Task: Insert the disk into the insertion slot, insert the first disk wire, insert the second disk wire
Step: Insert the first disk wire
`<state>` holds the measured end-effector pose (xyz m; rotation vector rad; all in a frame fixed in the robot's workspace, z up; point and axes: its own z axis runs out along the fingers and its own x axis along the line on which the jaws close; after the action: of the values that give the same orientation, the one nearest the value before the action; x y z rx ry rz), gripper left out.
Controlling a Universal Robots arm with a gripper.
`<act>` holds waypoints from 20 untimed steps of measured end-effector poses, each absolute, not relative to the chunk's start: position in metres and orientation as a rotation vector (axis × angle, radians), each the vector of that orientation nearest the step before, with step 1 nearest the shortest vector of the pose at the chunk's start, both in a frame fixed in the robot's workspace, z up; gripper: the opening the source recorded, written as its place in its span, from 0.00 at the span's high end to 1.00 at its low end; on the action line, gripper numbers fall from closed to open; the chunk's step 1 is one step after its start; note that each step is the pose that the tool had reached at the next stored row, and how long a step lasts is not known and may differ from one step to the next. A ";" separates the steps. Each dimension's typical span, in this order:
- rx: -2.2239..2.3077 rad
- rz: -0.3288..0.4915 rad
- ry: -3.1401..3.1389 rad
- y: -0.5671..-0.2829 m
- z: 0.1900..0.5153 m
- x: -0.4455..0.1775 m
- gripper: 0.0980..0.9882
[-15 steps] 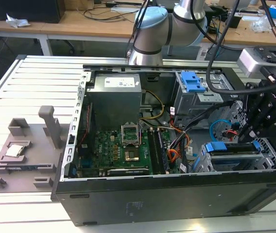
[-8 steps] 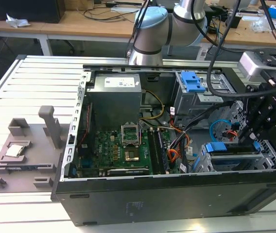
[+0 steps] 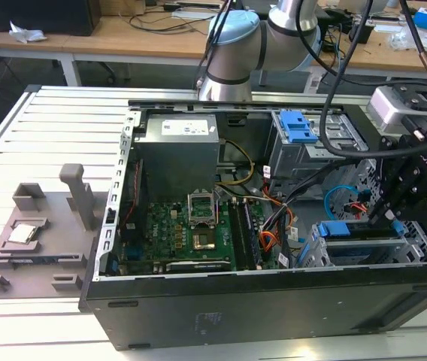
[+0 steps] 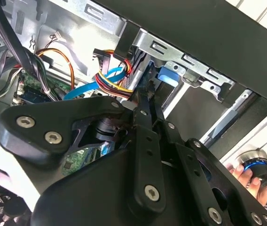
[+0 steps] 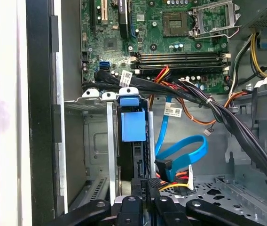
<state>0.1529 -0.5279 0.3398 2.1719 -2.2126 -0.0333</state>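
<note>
Slatted bench (image 3: 48,120): computer case (image 3: 274,308); disk (image 5: 133,127) in insertion slot (image 3: 315,248); gripper (image 5: 146,182) closed nearby.

Slatted metal table (image 3: 48,128), open computer case (image 3: 274,308), grey fixture plate (image 3: 56,244) beside it

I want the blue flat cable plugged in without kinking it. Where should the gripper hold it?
Probably at the dark plug ending the blue flat cable, not its loop: the plug looks rigid and blocky, the loop would flex. Come in through the open side of the computer case, clamping across the plug's wider faces.
</note>
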 end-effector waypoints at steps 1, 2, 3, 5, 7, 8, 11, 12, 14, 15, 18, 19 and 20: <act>2.172 -0.033 -2.212 -0.528 0.338 0.153 0.93; 2.171 -0.032 -2.212 -0.529 0.336 0.154 0.93; 2.171 -0.033 -2.212 -0.529 0.335 0.154 0.93; 2.172 -0.034 -2.212 -0.529 0.334 0.154 0.93; 2.172 -0.034 -2.212 -0.529 0.334 0.154 0.93; 2.172 -0.034 -2.212 -0.529 0.334 0.154 0.93; 2.172 -0.034 -2.213 -0.529 0.342 0.154 0.93; 2.172 -0.034 -2.212 -0.529 0.342 0.154 0.93; 2.172 -0.035 -2.213 -0.529 0.342 0.154 0.93; 2.172 -0.035 -2.213 -0.529 0.342 0.154 0.93; 2.172 -0.035 -2.213 -0.529 0.341 0.154 0.93; 2.172 -0.035 -2.213 -0.529 0.339 0.154 0.93; 2.172 -0.035 -2.213 -0.529 0.339 0.154 0.93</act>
<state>0.1536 -0.5290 0.3389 2.1723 -2.2128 -0.0350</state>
